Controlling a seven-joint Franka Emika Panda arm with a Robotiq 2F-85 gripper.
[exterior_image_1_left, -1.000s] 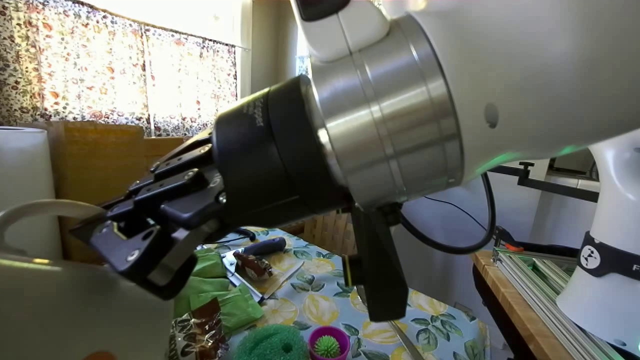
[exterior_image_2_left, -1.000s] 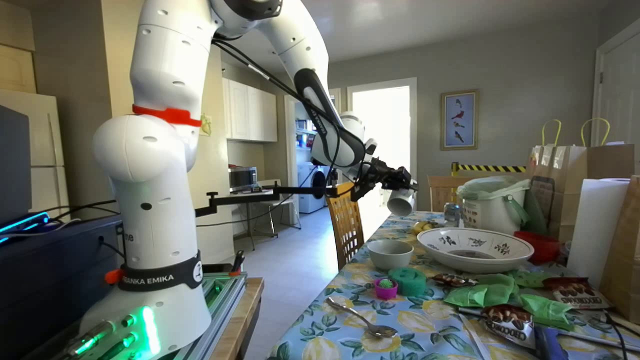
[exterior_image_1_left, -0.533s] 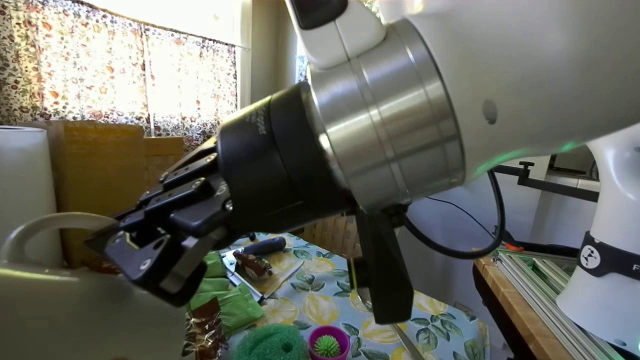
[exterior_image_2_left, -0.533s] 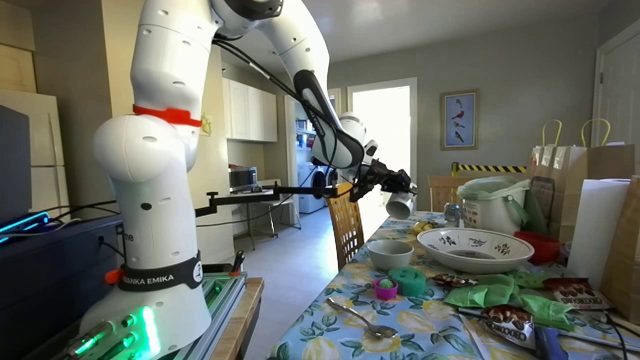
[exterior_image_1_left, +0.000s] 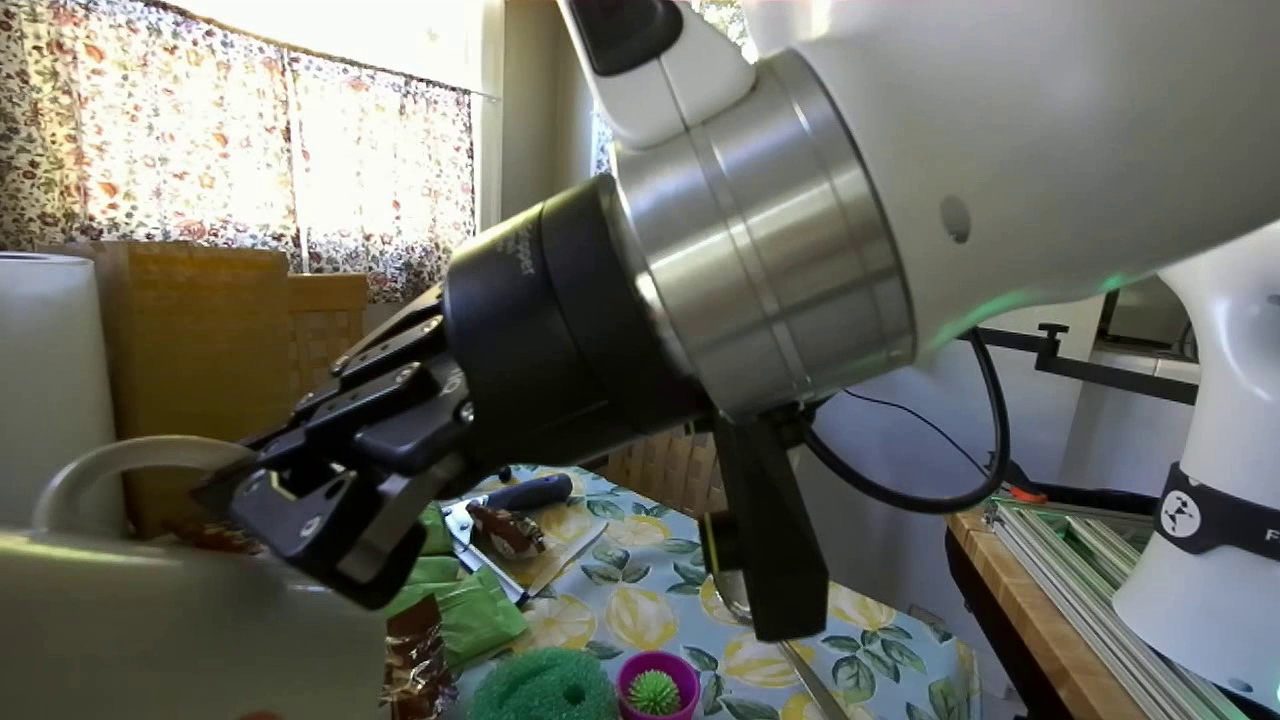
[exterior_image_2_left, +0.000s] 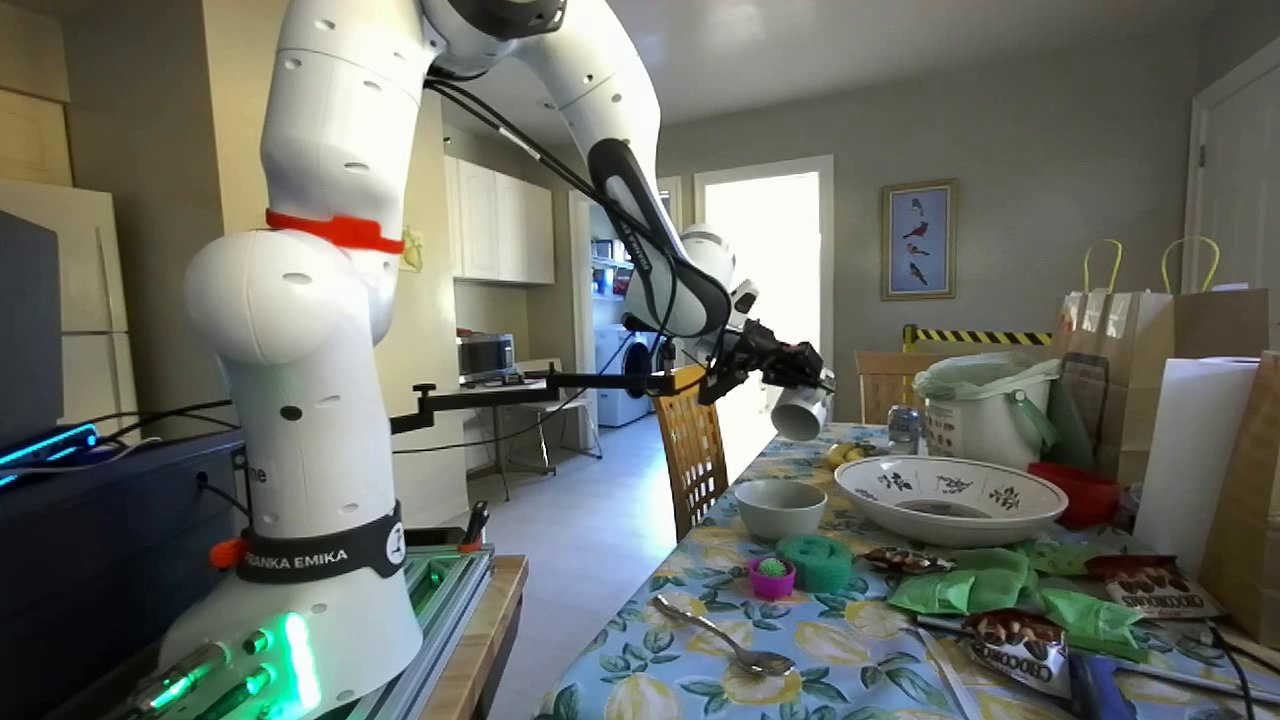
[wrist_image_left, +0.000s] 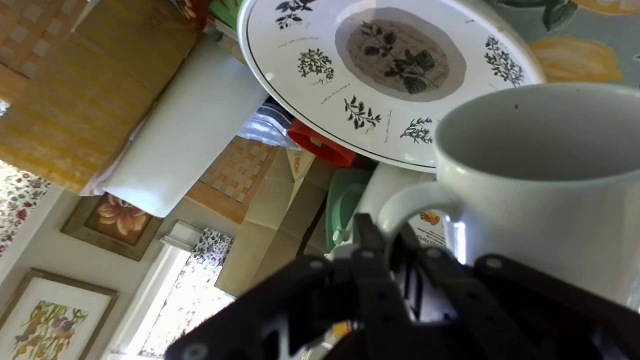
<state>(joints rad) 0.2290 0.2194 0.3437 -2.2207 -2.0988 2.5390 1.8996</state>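
White mug (wrist_image_left: 540, 215), held aloft by its handle (wrist_image_left: 415, 197). Handle clamped in gripper (wrist_image_left: 388, 242). Tilted well over: base-to-mouth axis slanting, mouth (exterior_image_2_left: 797, 422) toward lower left in an exterior view; apparently tipped downward, though small and distant there. Free air visible between mug and lemon-print tablecloth (exterior_image_2_left: 650, 690); long table edge (exterior_image_2_left: 625, 628) below, wooden chair (exterior_image_2_left: 690, 430) just beside it. In wrist view, mug overlapping rim of broad white dish (wrist_image_left: 285, 65) with leaf motifs; mug interior and gripped handle seen up close. In an exterior view, mouth hidden, handle arching above cropped mug body (exterior_image_1_left: 200, 640). Shown by an exterior view alone: grey bowl (exterior_image_2_left: 781, 520) near table edge, drinks can (exterior_image_2_left: 904, 428) beside white bin (exterior_image_2_left: 990, 425). In both exterior views: magenta cup (exterior_image_2_left: 771, 586) just beside green sponge-like roll (exterior_image_2_left: 818, 565).
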